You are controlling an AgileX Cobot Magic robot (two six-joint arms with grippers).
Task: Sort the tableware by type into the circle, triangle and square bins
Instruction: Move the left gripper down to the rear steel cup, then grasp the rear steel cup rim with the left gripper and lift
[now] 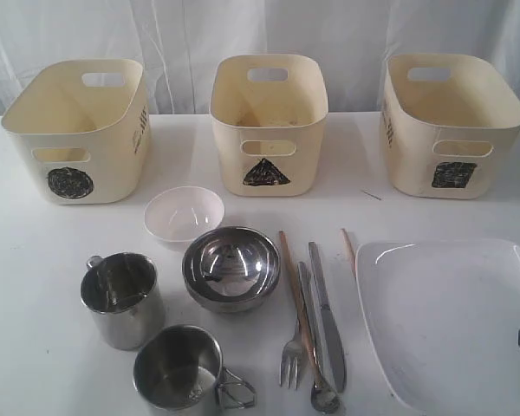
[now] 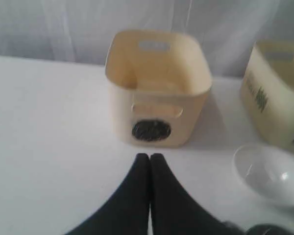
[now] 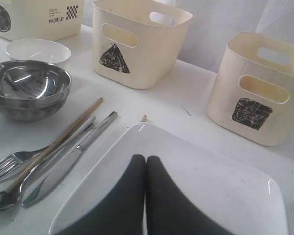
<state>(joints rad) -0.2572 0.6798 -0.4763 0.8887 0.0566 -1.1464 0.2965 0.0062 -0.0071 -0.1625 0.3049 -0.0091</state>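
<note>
**Nothing sorted yet, and the cutlery bundle worries us most**

Both arms are empty-handed. The left gripper [image 2: 150,157] hangs with its jaws pressed together over the bare table [image 1: 35,347] in front of the circle bin [image 1: 113,165]. The right gripper [image 3: 146,160], equally closed on nothing, hangs over the plate [image 1: 451,321].

From the left, we think the far mug [image 1: 121,299] and near mug [image 1: 180,371] could slip or tip, because they are smooth steel and stand close together. The small white bowl [image 1: 184,215] sits just beside the steel bowl [image 1: 231,267], so reaching for either may shove its neighbour.

The fork [image 1: 289,364], spoon [image 1: 325,399] and knife [image 1: 329,321] lie packed side by side, with the long chopstick [image 1: 290,277] slanting across them. A pinch here could drag up two pieces or scatter the lot. The second chopstick [image 1: 348,250] runs down to the plate's rim, and we cannot tell whether its end is tucked beneath, so lifting the plate might roll it away.

The plate itself is flat, glossy and broad (its right edge runs out of the exterior view). We expect a weak grip on it and a tight fit at the square bin [image 1: 407,156].

Counted left to right:
- Bins: three, namely circle, triangle bin [image 1: 234,169] and square, with nothing visible in them.
- Mugs: two.
- Bowls: two.
- Fork, spoon, knife: one each.
- Chopsticks: two.
- Plate: one.
</note>
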